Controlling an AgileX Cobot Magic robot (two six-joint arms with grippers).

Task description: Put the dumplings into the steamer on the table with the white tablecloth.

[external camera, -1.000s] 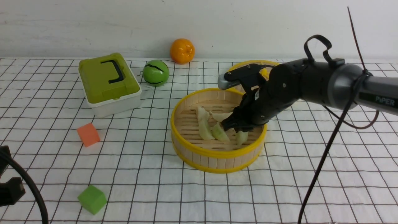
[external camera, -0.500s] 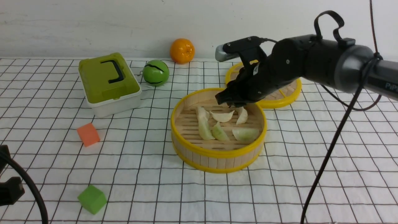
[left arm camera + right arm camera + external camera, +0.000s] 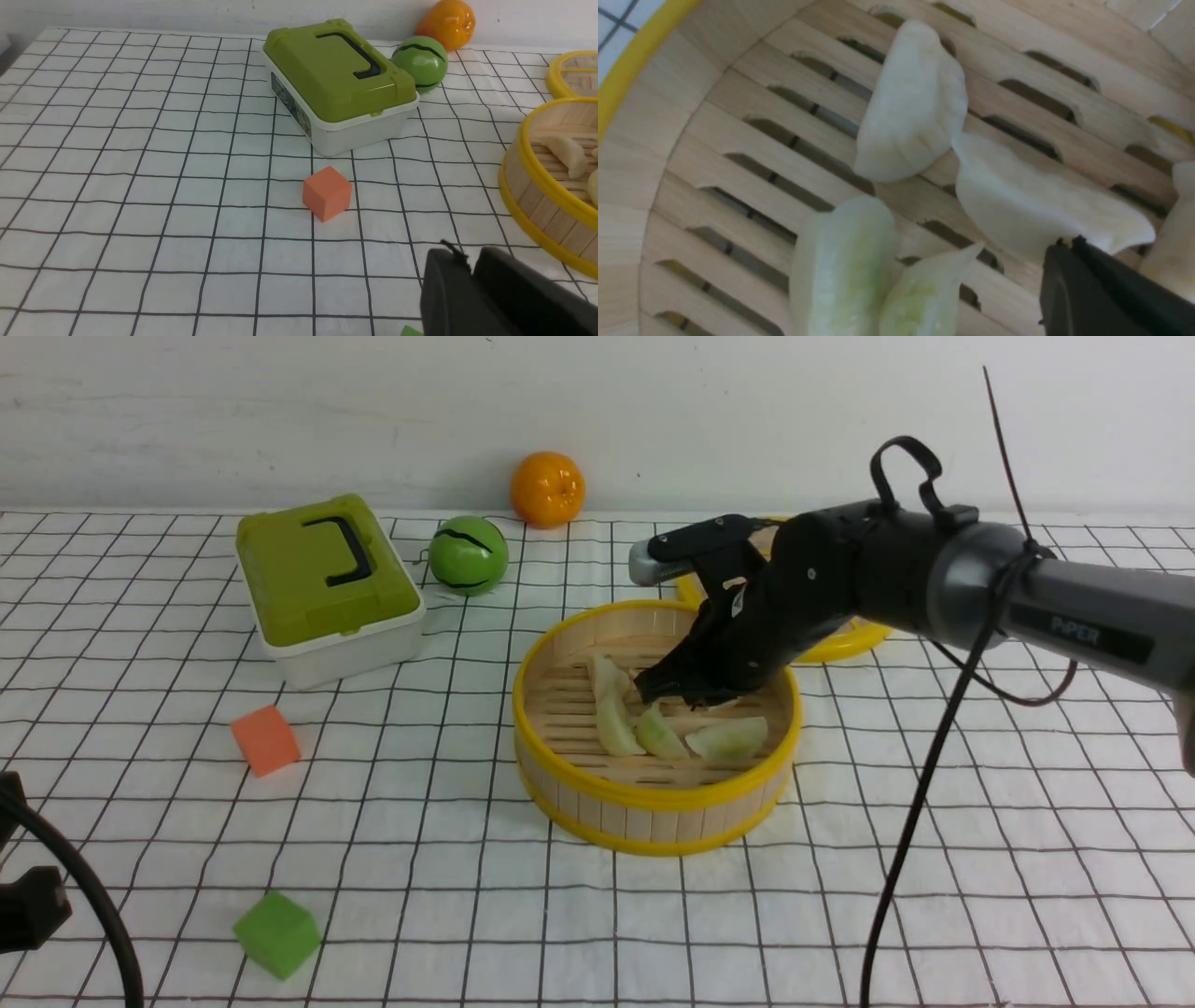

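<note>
Moved since a moment ago: right gripper (image 3: 655, 692) has dropped from above the far rim down into the round bamboo-slat steamer with yellow rims (image 3: 653, 798); the greenish dumpling nearer the right wall has shifted slightly left.
Right gripper: jaws pressed together, tips low over the slatted floor near the steamer's middle; in the wrist view they sit at the pointed end of one pale cream crescent dumpling (image 3: 1031, 210); whether they pinch its thin edge or only touch it, I cannot tell.
Left gripper (image 3: 469, 280): fingers close together with nothing between them; it hangs over the white grid-printed tablecloth (image 3: 373, 859), well apart from the steamer.
Dumplings: all that I can see lie inside the steamer, none on the cloth; two greenish ones (image 3: 616, 723) (image 3: 659, 733) side by side, a third (image 3: 730, 739) nearer the right wall, a pale one (image 3: 609, 677) behind them; the rest are hidden under the arm in the front view.
Key relation: the pale crescent is right at the fingertips, stretching away from them toward the pale pleated neighbour (image 3: 915, 102); the right arm is far the nearer one.
Long axis: roughly along the floor slats, so left to right across the robot; one tip points at the closed jaws, the other almost meets the neighbour.
Judgement: loading looks finished; any further move would be a nudge or re-grip of this one piece.
</note>
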